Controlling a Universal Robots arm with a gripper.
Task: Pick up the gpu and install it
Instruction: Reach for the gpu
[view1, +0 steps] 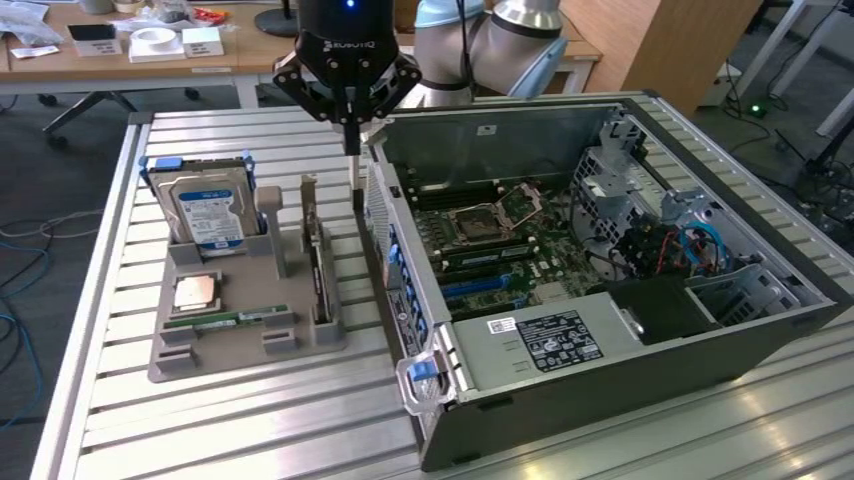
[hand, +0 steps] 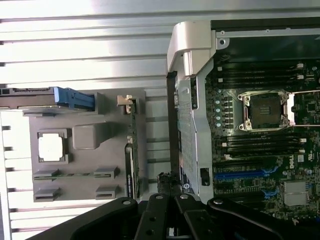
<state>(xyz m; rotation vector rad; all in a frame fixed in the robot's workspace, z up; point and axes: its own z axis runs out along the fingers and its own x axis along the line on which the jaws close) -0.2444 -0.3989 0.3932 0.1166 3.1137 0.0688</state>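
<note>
Closed tool (view1: 355, 150) points straight down near the upright gpu (view1: 318, 262).

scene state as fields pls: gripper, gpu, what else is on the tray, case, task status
gripper: shut, in the air over the case wall that faces the tray, nothing held
gpu: on edge in a slot of the grey tray, not gripped
also on tray: hard drive upright; CPU flat; RAM stick on edge
case: open, motherboard exposed
status: gpu not yet picked up
</note>
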